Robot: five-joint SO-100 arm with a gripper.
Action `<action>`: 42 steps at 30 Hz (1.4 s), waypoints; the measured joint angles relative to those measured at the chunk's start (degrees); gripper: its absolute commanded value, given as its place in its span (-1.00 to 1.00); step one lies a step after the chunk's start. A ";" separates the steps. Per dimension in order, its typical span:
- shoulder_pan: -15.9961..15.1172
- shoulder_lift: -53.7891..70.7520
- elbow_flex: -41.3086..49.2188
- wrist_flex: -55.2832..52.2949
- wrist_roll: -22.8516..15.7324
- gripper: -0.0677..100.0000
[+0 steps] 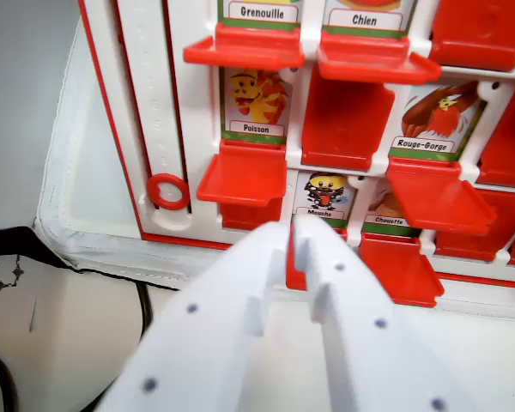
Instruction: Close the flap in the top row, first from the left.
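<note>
1. My gripper (293, 230) sits low in the wrist view with its white fingers (348, 283) drawn nearly together and nothing between them; the tips are just in front of the Mouche flap (297, 268) at the board's near edge.
2. The target flap (245, 50), under the Grenouille card (259, 12), is up at the frame's top, well apart from me.
3. I judge it light, stiff, hinged plastic: push it on its lip rather than pinch.
4. The Poisson flap (240, 176) juts out between, so the room is tight; the slider ring (167, 190) is on the wrist view's left.
</note>
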 measured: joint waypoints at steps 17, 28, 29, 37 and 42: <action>-0.09 -13.54 -13.01 -0.35 0.18 -1.00; -1.76 -18.46 -21.18 -0.35 0.70 -1.00; -1.76 -19.07 -21.71 -0.35 0.70 -1.00; -1.85 -23.55 -27.07 -0.35 0.70 -1.00; -1.67 -25.40 -30.06 -0.53 0.70 -1.00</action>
